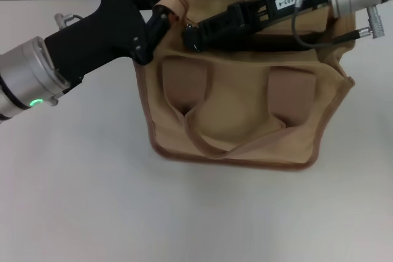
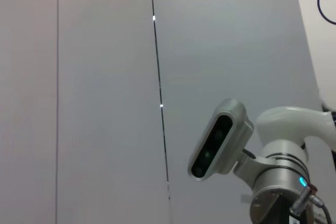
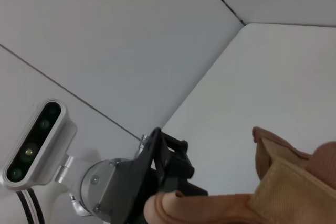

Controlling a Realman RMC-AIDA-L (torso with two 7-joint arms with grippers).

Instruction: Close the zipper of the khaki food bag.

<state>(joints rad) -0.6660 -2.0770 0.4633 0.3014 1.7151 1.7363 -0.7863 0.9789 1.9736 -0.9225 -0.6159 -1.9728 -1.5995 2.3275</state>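
Light is even, bright and diffuse from above. The bag (image 1: 236, 115) casts a faint soft shadow on the table (image 1: 92, 200) below its lower edge. No glare. In the right wrist view, the fabric at lower right is blurred, out of focus.

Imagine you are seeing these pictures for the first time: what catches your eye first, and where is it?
The khaki bag stands mid-table, its handles drooping down the near side. The left gripper pinches the bag's far left top corner, and the right gripper reaches across its top beside it.
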